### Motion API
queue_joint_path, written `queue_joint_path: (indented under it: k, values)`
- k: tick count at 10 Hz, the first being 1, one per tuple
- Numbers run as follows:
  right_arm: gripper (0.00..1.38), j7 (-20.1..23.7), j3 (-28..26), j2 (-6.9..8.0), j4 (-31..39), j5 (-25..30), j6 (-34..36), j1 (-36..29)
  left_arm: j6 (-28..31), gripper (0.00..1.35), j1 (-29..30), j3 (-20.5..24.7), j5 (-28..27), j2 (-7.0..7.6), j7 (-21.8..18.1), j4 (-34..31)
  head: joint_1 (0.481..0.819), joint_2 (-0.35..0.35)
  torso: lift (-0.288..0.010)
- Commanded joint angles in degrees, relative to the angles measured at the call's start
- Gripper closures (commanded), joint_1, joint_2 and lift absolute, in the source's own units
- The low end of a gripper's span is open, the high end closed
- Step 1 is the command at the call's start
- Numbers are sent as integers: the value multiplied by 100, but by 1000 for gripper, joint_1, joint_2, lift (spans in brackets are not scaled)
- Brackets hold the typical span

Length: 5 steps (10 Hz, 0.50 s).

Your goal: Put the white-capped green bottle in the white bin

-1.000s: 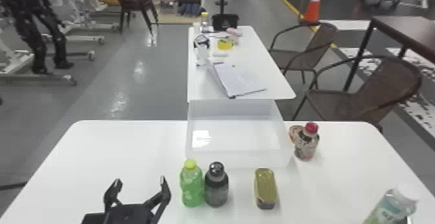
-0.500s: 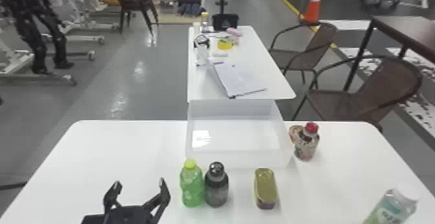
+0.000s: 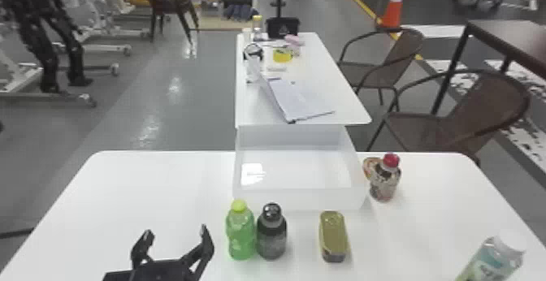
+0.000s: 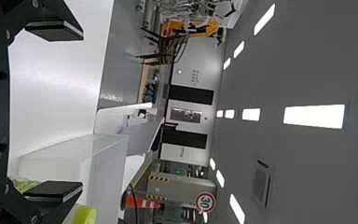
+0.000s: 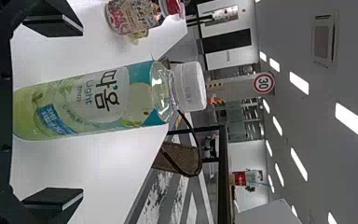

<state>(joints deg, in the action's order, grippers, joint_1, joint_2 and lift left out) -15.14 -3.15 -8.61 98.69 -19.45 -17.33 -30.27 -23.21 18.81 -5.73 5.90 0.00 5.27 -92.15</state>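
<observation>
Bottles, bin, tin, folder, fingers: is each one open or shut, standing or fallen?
White-capped green bottle, standing, capped
Yellow-capped green bottle, standing, capped
Black bottle, standing, capped
Red-capped bottle, standing, capped
White bin, open-topped
Tin, shut
Folder, open
Left fingers, open
Right fingers, open

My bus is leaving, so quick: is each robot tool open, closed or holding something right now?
Left tool: open, empty.
Right tool: open, fingers apart near the white-capped green bottle.
</observation>
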Motion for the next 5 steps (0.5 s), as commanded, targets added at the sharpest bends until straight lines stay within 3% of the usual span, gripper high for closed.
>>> queue_joint_path:
  k: [1, 5]
  values:
    - [90, 160, -19, -123, -201, 3, 107, 258, -17, 167, 0, -7, 43, -15, 0, 21, 549, 0, -100]
    - [90, 477, -80, -431, -412, -164, 300, 566, -26, 167, 0, -16, 105, -15, 0, 48, 549, 0, -100]
